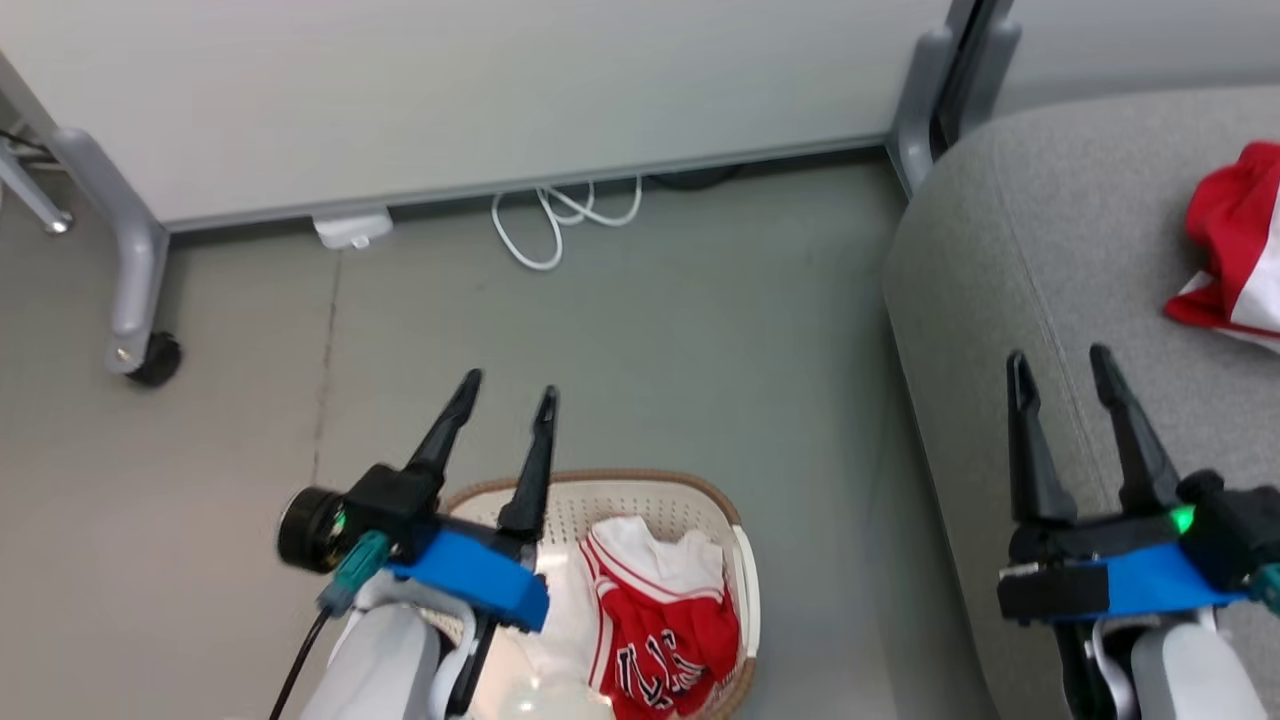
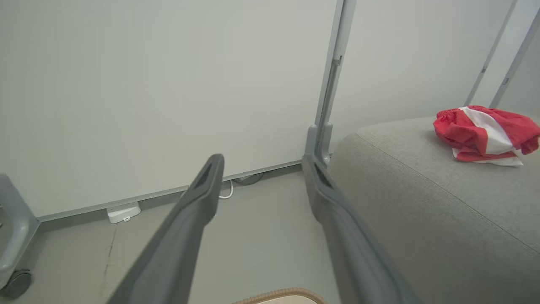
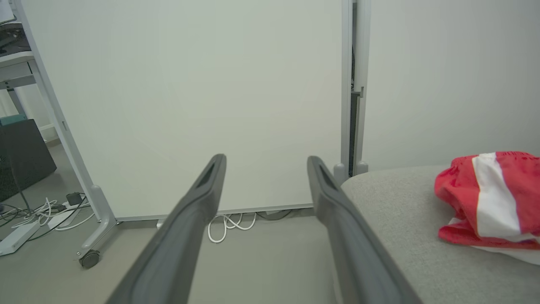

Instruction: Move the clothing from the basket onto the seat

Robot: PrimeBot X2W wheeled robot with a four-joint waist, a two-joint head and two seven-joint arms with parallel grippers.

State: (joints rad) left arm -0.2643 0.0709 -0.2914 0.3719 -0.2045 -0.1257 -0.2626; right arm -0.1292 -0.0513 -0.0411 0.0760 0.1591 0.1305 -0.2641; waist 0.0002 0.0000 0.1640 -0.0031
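The cream-white basket [image 1: 742, 590] with its brown rim sits on the floor at the bottom centre of the head view. A red jersey with dark numbers [image 1: 665, 640] lies crumpled inside it over white cloth. My left gripper [image 1: 508, 385] hovers open and empty above the basket's left part. Red shorts with white panels [image 1: 1235, 245] lie on the grey sofa seat [image 1: 1050, 230] at the right; they also show as the shorts [image 2: 485, 133] and the shorts [image 3: 493, 198]. My right gripper [image 1: 1060, 358] is open and empty over the sofa's near edge.
White partition panels on grey castor legs [image 1: 135, 300] stand behind. A coiled white cable [image 1: 555, 215] and a white power strip [image 1: 350, 228] lie at the panel's foot. Bare grey floor lies between basket and panels. More cables and a dark box [image 3: 25, 156] sit far left.
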